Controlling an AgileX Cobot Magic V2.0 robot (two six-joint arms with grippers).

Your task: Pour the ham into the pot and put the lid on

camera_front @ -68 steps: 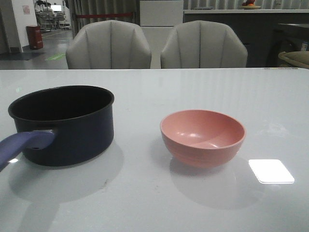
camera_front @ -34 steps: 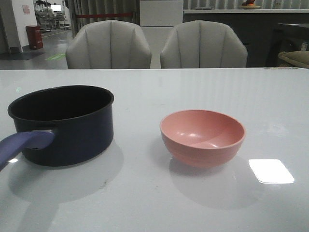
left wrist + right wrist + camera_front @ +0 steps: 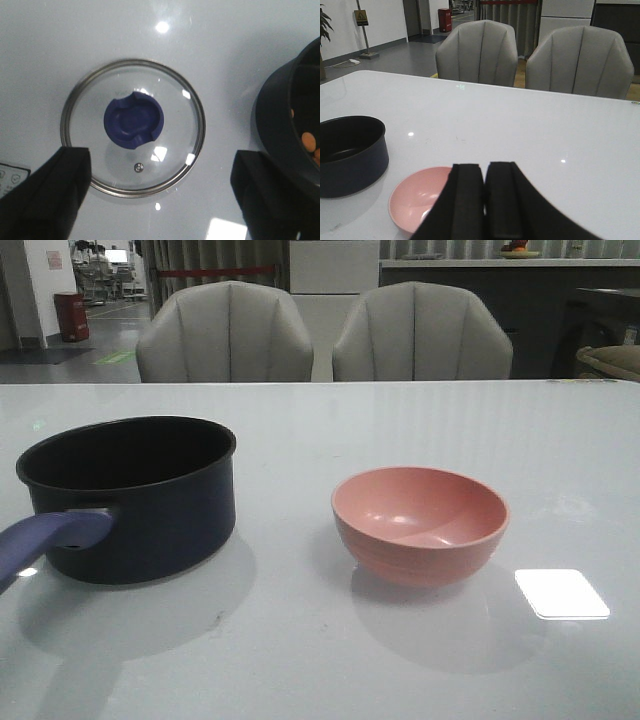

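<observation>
Left tool (image 3: 160,200) spread wide, poised above the lid (image 3: 133,127), dark fingers (image 3: 45,192) flanking it on either side and clear of the rim. Lid flat on the white desk (image 3: 225,45), purple-blue knob (image 3: 134,121) up, small screw showing through the glass near the knob. Just beside the lid, apart from it: the pot (image 3: 290,125), with ham (image 3: 310,141) lying inside as a few orange chunks at the edge of the left wrist view. Corner of a printed card (image 3: 11,175) with faint symbols at the frame edge, too small to read.

Right tool (image 3: 484,200) pressed together, pinching nothing, raised over the desk on the near side of the pink bowl (image 3: 417,197).

From the front: pot (image 3: 135,495) on the left side of the desk (image 3: 400,420), black inside, long purple-blue handle (image 3: 50,538) reaching toward the camera; contents hidden by the wall from this angle. Bowl (image 3: 420,523) upright to its right, well apart, empty. Two grey chairs (image 3: 225,332) behind the desk. Yellow sign (image 3: 361,17) on a stand in the far room, writing unreadable.
</observation>
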